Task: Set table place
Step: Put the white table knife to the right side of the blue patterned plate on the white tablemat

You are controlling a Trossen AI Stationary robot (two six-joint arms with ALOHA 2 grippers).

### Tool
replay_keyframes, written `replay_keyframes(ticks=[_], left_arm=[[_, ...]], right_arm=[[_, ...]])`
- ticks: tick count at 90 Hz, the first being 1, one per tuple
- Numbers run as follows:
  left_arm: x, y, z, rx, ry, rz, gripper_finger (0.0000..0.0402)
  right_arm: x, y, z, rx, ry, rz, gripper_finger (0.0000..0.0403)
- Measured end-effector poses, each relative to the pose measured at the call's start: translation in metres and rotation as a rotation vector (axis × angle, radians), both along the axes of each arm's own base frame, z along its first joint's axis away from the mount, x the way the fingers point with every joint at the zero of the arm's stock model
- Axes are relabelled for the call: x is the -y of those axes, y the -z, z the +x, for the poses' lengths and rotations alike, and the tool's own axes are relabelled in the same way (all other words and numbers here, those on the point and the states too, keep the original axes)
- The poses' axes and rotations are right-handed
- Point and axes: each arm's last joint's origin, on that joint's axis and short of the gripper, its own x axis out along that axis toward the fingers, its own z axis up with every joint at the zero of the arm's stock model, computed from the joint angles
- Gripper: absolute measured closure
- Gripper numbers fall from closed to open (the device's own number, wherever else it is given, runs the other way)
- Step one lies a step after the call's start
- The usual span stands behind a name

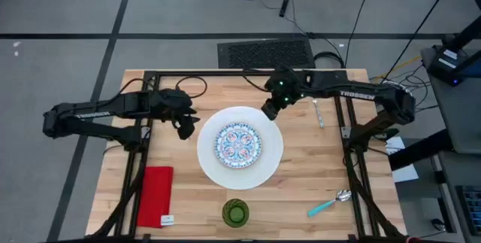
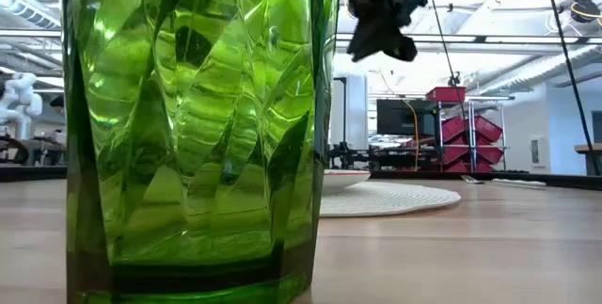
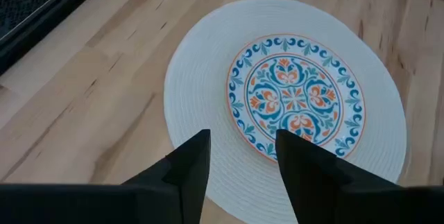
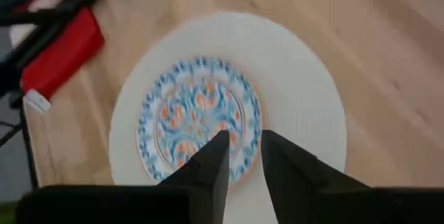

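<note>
The wooden table (image 1: 316, 175) bears a white plate (image 1: 269, 156), red napkin (image 1: 155, 195), green cup (image 1: 235, 213), spoon (image 1: 328, 203) and fork (image 1: 319, 113).

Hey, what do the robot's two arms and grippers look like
Both arms are dark, near-black jointed tubes with white TROSSEN lettering and black cables trailing. The left gripper and right gripper each end in two dark, blocky fingers. A green light glows on the right wrist.

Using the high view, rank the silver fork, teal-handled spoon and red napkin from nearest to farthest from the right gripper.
From the right gripper:
1. Silver fork, beside it near the table's right edge.
2. Teal-handled spoon, at the near right corner.
3. Red rectangular napkin, at the near left corner.
</note>
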Motion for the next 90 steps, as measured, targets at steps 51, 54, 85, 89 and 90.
replay_keyframes(ticks=[51, 54, 85, 89, 90], left_arm=[[-0.003, -0.006, 0.009, 0.146, -0.19, -0.142, 0.0253], [-0.005, -0.007, 0.01, 0.162, -0.216, -0.15, 0.0253], [-0.026, 0.015, -0.023, -0.005, -0.941, -0.341, 0.0256], [-0.031, 0.018, -0.031, -0.041, -1.021, -0.352, 0.0256], [-0.032, 0.018, -0.032, -0.044, -1.04, -0.355, 0.0256]], right_arm=[[-0.042, -0.021, 0.006, 0.165, -0.304, -0.218, 0.0401], [-0.042, -0.024, 0.003, 0.174, -0.32, -0.237, 0.0402], [-0.042, -0.039, -0.012, 0.214, -0.412, -0.376, 0.0402], [-0.042, -0.038, -0.012, 0.209, -0.419, -0.38, 0.0402], [-0.042, -0.038, -0.012, 0.208, -0.42, -0.381, 0.0402]])
